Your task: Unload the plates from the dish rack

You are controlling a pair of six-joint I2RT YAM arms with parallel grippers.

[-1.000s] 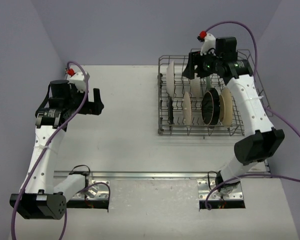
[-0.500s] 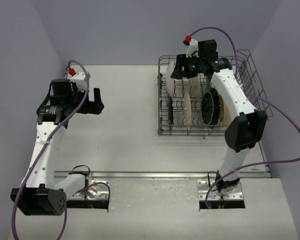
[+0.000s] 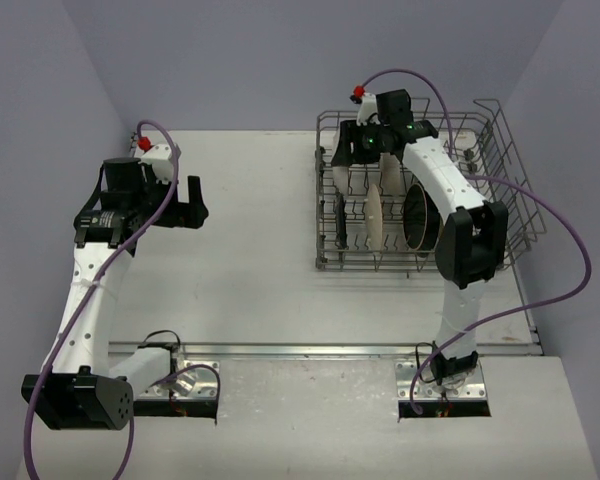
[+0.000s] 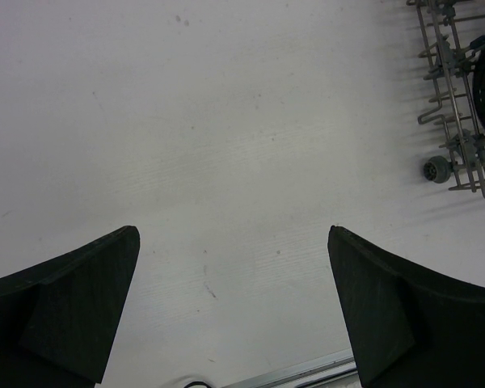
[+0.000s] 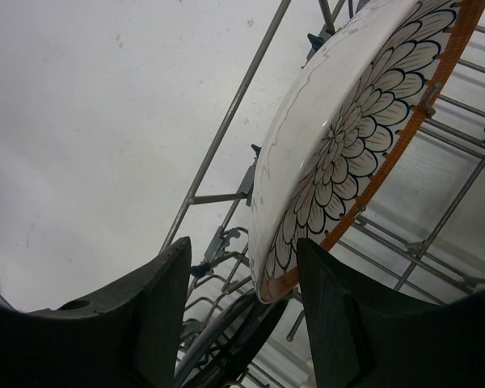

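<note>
The grey wire dish rack [image 3: 420,268] stands at the right of the table. Several plates stand upright in it, among them a cream one [image 3: 373,215] and a black one [image 3: 418,215]. My right gripper [image 3: 352,150] hangs over the rack's far left corner. In the right wrist view, the brown-rimmed plate with white petals [image 5: 339,137] has its rim between the jaws of my right gripper [image 5: 242,275]. It lies close to the right finger [image 5: 347,315], with a gap to the left finger [image 5: 145,315]. My left gripper [image 3: 195,203] is open and empty above bare table.
A dark plate [image 5: 226,339] stands in the rack just below the right gripper. Rack wires [image 5: 226,129] run beside the petal plate. The rack's near left corner with a small wheel [image 4: 433,170] shows in the left wrist view. A metal rail [image 3: 320,350] crosses the near table edge.
My right arm has swung left along the back of the rack to its far left corner, and its jaws have narrowed. The left arm has stayed put.
</note>
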